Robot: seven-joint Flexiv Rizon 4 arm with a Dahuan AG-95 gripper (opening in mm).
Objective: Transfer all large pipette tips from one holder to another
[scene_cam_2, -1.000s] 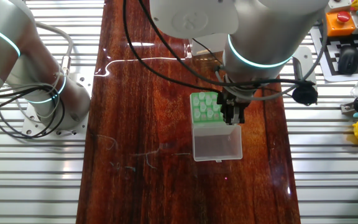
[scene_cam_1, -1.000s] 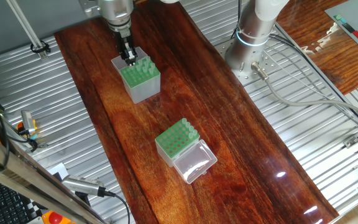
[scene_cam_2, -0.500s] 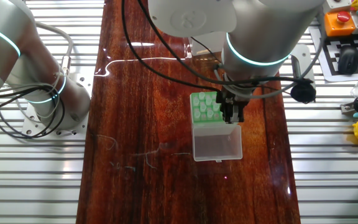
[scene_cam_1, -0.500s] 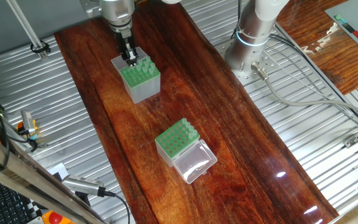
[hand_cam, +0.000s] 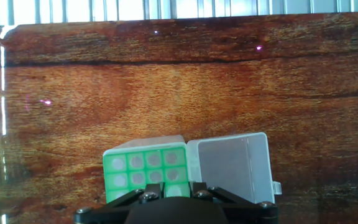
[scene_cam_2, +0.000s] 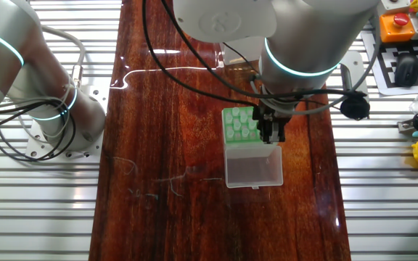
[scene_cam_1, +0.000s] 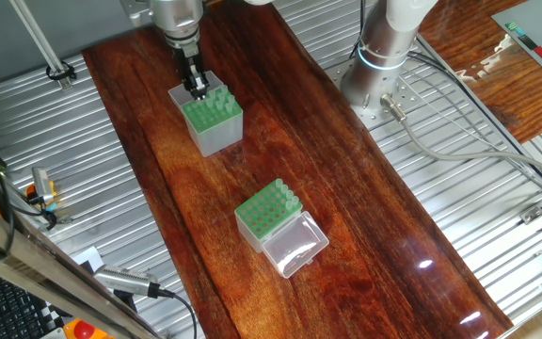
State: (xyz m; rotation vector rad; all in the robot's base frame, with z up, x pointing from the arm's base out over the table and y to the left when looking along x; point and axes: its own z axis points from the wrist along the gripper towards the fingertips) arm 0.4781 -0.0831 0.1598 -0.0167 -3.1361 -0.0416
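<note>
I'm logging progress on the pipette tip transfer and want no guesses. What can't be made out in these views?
1. One fixed view: whether the gripper holds anything. Its fingers are too small and dark over the taller holder.
2. The other fixed view: the other holder, hidden behind the arm.
3. Hand view: the gripper body covers the near edge of the lidded box.
</note>
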